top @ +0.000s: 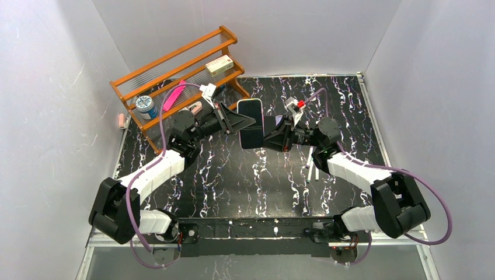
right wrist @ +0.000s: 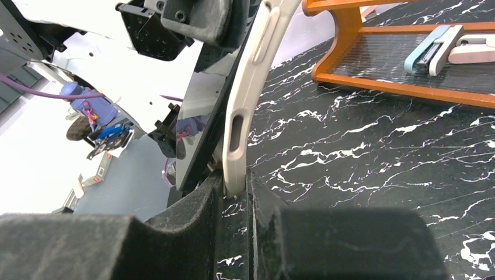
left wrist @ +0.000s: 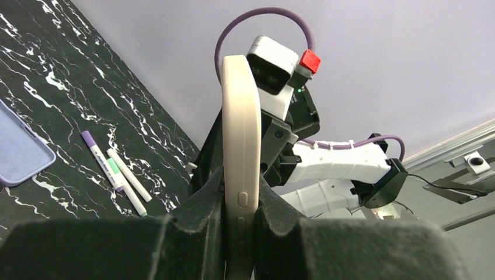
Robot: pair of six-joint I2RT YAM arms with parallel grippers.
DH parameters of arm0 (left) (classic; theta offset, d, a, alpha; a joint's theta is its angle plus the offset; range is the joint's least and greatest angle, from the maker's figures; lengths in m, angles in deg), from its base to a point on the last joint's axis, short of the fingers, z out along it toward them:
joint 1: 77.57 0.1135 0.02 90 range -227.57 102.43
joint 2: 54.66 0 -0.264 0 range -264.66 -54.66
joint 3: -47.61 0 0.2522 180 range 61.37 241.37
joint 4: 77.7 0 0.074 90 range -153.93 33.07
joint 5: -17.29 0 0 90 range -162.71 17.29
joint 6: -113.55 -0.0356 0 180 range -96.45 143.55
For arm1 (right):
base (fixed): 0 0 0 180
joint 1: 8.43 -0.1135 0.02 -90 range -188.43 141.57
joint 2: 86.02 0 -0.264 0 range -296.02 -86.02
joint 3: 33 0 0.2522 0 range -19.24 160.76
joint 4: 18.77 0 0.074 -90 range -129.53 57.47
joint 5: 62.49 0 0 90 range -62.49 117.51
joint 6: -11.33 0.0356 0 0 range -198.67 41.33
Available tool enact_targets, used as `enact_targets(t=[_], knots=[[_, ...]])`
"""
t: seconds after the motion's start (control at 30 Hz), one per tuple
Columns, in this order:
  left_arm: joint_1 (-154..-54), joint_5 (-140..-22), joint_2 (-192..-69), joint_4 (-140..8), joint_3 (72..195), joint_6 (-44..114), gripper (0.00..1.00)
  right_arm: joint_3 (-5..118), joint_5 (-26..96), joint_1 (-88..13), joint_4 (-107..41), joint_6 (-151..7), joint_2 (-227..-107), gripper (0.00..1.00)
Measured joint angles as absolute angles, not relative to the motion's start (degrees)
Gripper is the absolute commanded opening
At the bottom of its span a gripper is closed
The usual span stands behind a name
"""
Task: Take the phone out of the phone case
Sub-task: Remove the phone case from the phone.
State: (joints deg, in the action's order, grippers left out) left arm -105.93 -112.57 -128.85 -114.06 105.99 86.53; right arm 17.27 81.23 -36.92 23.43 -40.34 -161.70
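The phone (top: 251, 122) in its beige case is held upright in the air over the middle of the table, screen toward the camera. My left gripper (top: 238, 121) is shut on its left long edge; in the left wrist view the beige case (left wrist: 240, 146), with its side buttons, is pinched at my left gripper (left wrist: 240, 204). My right gripper (top: 265, 140) is opening at the lower right edge. In the right wrist view my right gripper's fingers stand slightly open around the case rim (right wrist: 242, 116), and the phone's dark glass (right wrist: 201, 122) stands slightly off it.
An orange wooden rack (top: 175, 76) with small items stands at the back left. Marker pens (left wrist: 117, 172) lie on the black marble table (top: 233, 186) right of centre. A purple phone case (left wrist: 20, 149) lies flat on the table under the grippers.
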Motion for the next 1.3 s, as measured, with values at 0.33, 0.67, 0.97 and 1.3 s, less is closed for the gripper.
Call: enact_targets(t=[0.33,0.67,0.97,1.3], knots=[[-108.77,-112.33,-129.27,-114.28,105.99,85.68,0.0,17.27,80.46,-36.77,29.03,-37.28,-163.25,0.38],[-107.11,-112.05,-129.18,-113.3,105.64,85.85,0.0,14.04,70.19,-36.68,19.7,-41.87,-156.92,0.64],[-106.28,-106.63,-129.07,-110.85,104.44,86.51,0.0,13.95,60.48,-36.66,4.2,-44.93,-149.2,0.67],[-105.75,-103.83,-130.03,-107.55,103.93,86.38,0.0,13.93,62.45,-36.33,4.24,-40.69,-147.67,0.66]])
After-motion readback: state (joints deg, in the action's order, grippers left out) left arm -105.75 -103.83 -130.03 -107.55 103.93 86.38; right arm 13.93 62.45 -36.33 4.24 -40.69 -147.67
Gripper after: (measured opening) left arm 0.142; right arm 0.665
